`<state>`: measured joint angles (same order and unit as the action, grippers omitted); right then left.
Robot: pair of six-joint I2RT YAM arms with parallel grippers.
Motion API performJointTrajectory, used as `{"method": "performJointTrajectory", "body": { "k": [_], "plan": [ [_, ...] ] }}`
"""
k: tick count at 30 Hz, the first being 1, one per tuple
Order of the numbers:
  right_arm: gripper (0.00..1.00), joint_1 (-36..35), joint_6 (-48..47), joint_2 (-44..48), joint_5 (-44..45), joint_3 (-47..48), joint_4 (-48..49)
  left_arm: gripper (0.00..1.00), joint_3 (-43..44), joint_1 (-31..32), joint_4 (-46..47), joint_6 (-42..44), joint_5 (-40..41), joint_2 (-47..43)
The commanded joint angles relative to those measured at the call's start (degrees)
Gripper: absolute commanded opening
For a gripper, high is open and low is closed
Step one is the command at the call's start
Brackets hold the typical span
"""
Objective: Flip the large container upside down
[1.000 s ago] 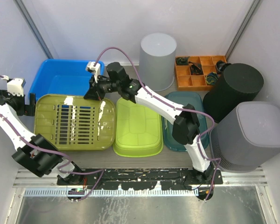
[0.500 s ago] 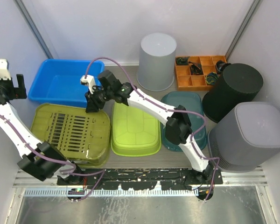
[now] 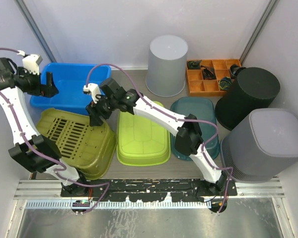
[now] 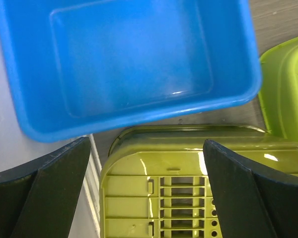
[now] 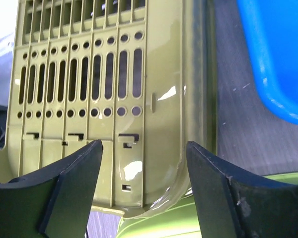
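Left gripper (image 3: 48, 85) spread wide above blue bin (image 3: 72, 87). Olive slotted container (image 3: 77, 141) sits front-left, base up and tilted. I lose its near-left corner behind left arm (image 3: 35, 151). Right gripper (image 3: 94, 116) fingers apart at its far-right corner.

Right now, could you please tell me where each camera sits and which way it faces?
Top external: fixed overhead at the near edge, looking down; left arm and right arm show, left hand near the blue tub, right hand by the olive slotted container.
Left wrist: on the left arm, facing down at both; its dark fingers frame the view.
Right wrist: on the right arm, close on the container's slotted wall; its fingers stand apart.
Shared: all three show the container and tub.
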<state>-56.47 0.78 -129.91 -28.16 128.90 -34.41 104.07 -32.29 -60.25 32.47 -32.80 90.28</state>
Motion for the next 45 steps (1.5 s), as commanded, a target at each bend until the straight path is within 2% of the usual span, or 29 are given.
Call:
{"method": "performJointTrajectory", "body": {
  "k": [1, 2, 3, 5, 7, 10, 11, 12, 17, 24, 27, 33, 39, 43, 45],
  "plan": [
    [0.76, -0.5, 1.8, 6.2, 10.3, 4.6, 4.1, 0.98, 13.7, 1.6, -12.9, -1.1, -8.6, 4.3],
    [0.82, -0.5, 1.9, 8.4, 13.3, 4.0, 5.0, 0.98, 18.0, 3.7, -15.3, -1.4, -8.9, 7.3],
    [0.92, -0.4, 2.1, 11.2, 16.7, 3.2, 5.5, 0.98, 22.0, 5.7, -17.1, -1.6, -8.1, 9.8],
    [0.96, -0.5, 1.9, 17.7, 19.1, -0.4, 6.6, 0.98, 29.5, 10.9, -19.7, -2.8, -2.3, 15.2],
    [1.00, -0.4, 2.2, 25.1, 21.5, -5.8, 8.4, 0.98, 39.9, 16.2, -21.2, -8.4, 8.0, 22.1],
    [1.00, -0.4, 3.7, 37.6, 27.4, -15.9, 10.8, 0.98, 56.1, 20.7, -27.8, -16.2, 11.7, 33.8],
    [1.00, -0.4, 4.2, 41.2, 28.9, -19.3, 11.3, 0.98, 58.0, 22.4, -27.9, -18.1, 13.2, 35.9],
    [1.00, -0.5, 4.9, 44.6, 30.3, -22.4, 11.6, 0.98, 57.3, 24.2, -27.0, -19.4, 14.0, 36.5],
    [1.00, -0.5, 7.8, 59.0, 36.8, -33.2, 10.1, 0.98, 39.2, 32.9, -14.8, -25.0, 19.4, 30.4],
    [1.00, -0.5, 12.1, 71.8, 41.9, -40.1, 7.5, 0.99, 36.1, 36.0, -11.2, -33.9, 23.1, 33.1],
    [1.00, -0.6, 13.0, 74.5, 43.2, -41.8, 6.7, 0.99, 33.6, 36.6, -8.7, -35.0, 24.6, 33.9],
    [1.00, -0.5, 14.0, 77.5, 43.7, -44.2, 6.3, 0.98, 28.3, 38.7, -4.1, -34.4, 34.0, 35.4],
    [1.00, -0.6, 13.7, 79.2, 44.6, -46.7, 6.6, 0.98, 25.9, 40.5, -2.8, -35.6, 34.8, 36.5],
    [1.00, -0.5, 13.4, 79.7, 45.4, -47.4, 6.3, 1.00, 24.2, 43.6, -1.3, -34.8, 38.2, 36.7],
    [1.00, -0.5, 13.3, 80.3, 46.0, -47.4, 6.1, 0.87, 23.5, 44.6, -0.4, -34.6, 39.4, 37.1]
  ]
}}
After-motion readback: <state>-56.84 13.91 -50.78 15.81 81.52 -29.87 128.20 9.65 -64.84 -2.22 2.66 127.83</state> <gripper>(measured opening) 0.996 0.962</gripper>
